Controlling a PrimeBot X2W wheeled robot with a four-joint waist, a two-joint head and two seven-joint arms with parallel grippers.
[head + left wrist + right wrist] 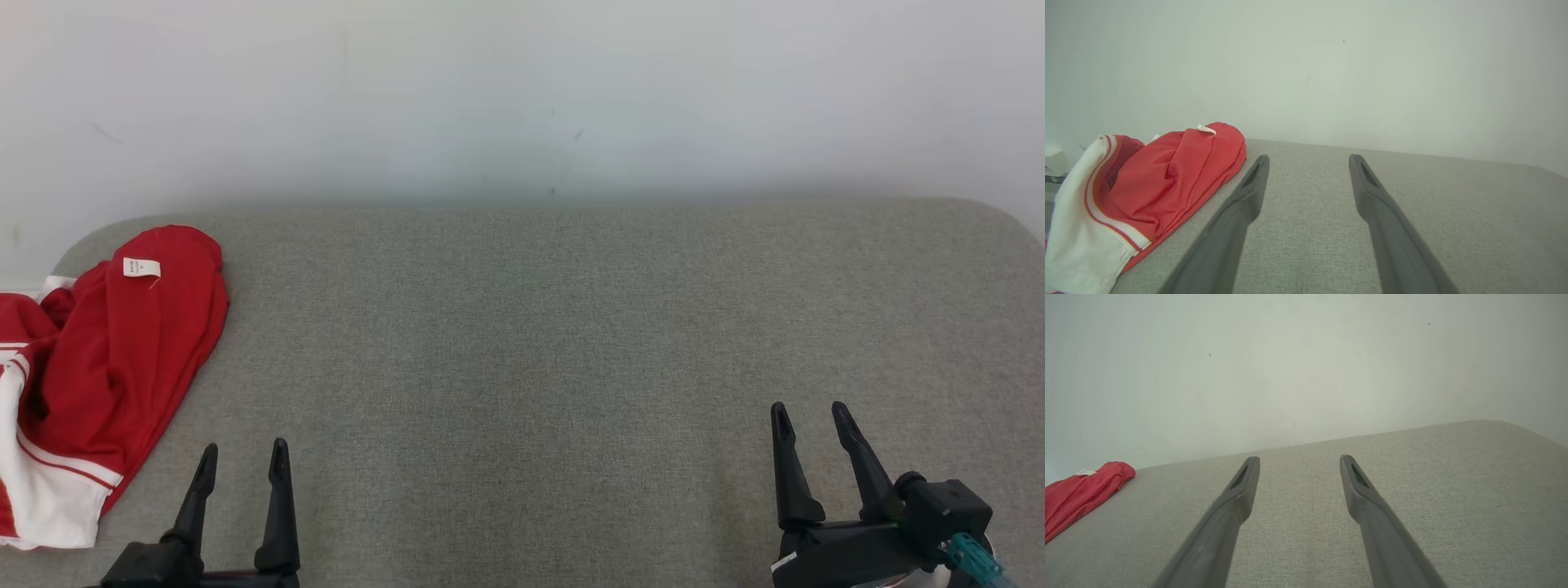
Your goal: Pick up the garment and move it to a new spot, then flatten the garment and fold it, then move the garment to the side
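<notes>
At the far left corner of the grey fabric-covered tabletop [522, 343], the red garment [122, 367] with white striped trim lies bunched along the left edge. Its small white label [141, 267] carries print too small to read. Near the front edge, the left end effector [245, 445] and right end effector [808, 406] are parted and empty, and a scuffed white wall [522, 98] backs the far edge.
</notes>
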